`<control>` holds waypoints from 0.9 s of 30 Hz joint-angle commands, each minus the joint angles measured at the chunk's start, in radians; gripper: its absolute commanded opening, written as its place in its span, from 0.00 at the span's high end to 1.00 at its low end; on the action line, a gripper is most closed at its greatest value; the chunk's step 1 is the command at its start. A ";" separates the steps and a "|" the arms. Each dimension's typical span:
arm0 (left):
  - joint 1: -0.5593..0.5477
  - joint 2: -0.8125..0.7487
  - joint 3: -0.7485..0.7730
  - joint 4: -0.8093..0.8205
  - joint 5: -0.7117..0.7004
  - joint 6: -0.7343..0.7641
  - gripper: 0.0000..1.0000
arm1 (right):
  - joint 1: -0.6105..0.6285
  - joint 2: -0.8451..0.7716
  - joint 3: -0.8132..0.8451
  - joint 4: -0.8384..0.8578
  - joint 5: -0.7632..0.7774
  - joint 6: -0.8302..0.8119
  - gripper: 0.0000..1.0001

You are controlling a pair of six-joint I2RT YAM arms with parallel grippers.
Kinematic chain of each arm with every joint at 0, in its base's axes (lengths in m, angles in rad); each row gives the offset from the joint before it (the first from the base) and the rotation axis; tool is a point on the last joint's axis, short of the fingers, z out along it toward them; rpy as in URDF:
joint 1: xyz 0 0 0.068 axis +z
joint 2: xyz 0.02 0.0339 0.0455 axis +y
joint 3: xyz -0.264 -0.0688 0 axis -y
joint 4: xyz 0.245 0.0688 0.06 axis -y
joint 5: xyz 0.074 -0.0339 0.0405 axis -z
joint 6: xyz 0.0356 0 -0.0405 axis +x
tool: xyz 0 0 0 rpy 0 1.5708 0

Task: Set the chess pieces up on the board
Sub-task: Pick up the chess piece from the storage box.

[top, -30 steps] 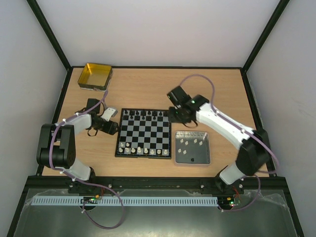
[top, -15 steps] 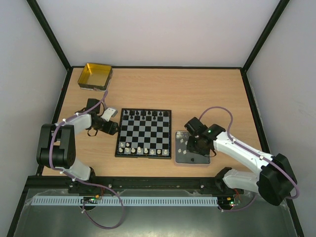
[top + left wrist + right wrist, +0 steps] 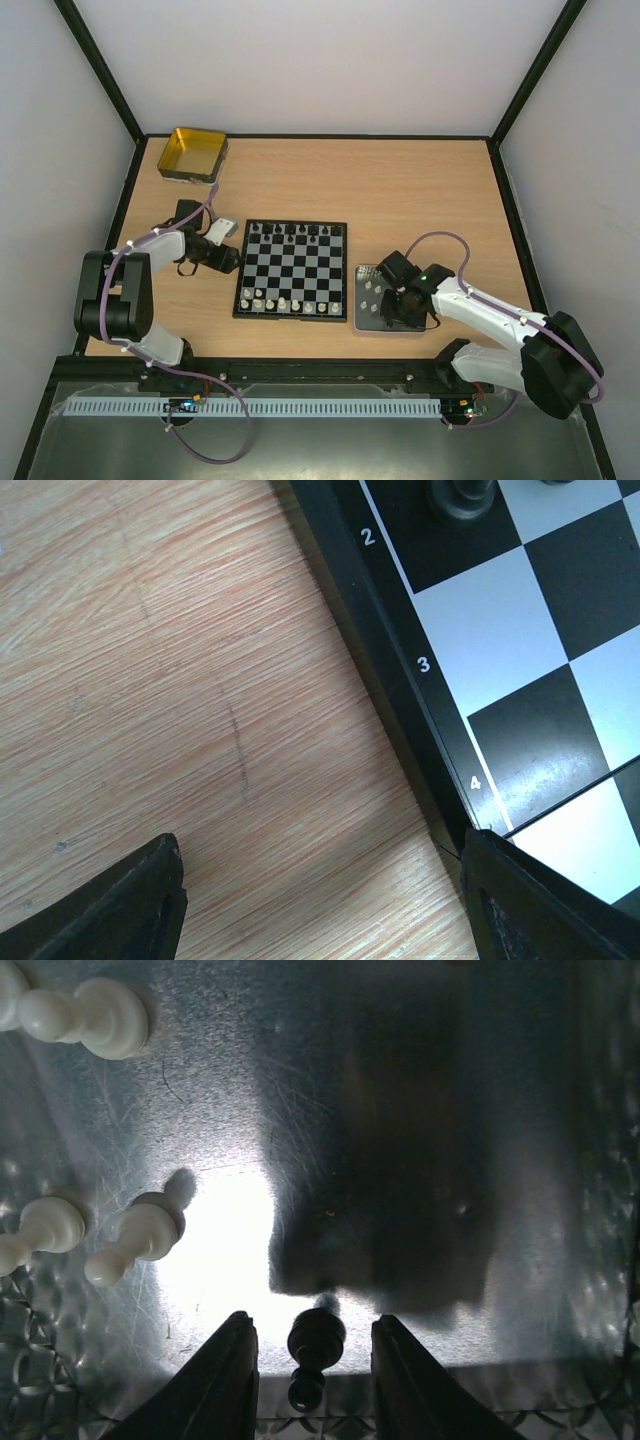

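Observation:
The board (image 3: 293, 270) lies mid-table with black pieces (image 3: 292, 231) along its far row and white pieces (image 3: 285, 302) along its near row. My right gripper (image 3: 397, 308) is down in the grey tray (image 3: 364, 322), open. In the right wrist view its fingers (image 3: 235, 1375) stand either side of a black pawn (image 3: 314, 1345) without touching it. White pawns (image 3: 140, 1238) lie to the left in the tray. My left gripper (image 3: 232, 259) is open and empty beside the board's left edge (image 3: 400, 670).
A yellow square tin (image 3: 193, 154) stands at the far left corner. The grey tray sits just right of the board. Black frame posts and white walls enclose the table.
My right arm has swung from the board's far right corner down into the grey tray and lowered around a black pawn. The left arm has not moved.

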State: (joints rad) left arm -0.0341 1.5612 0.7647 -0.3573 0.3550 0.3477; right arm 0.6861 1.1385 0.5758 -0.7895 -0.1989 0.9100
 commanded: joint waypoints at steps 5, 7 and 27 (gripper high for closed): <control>-0.004 0.010 -0.005 -0.017 -0.010 -0.001 0.25 | -0.005 -0.016 -0.025 0.035 -0.020 0.012 0.74; -0.005 0.007 -0.007 -0.017 -0.011 -0.001 0.24 | -0.004 -0.017 -0.029 0.034 -0.024 0.010 0.77; -0.004 0.002 -0.008 -0.015 -0.008 0.001 0.24 | 0.035 -0.056 -0.006 -0.054 -0.015 0.027 0.93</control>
State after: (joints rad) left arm -0.0341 1.5612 0.7647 -0.3573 0.3546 0.3477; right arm 0.7143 1.0973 0.5480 -0.7761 -0.2470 0.9279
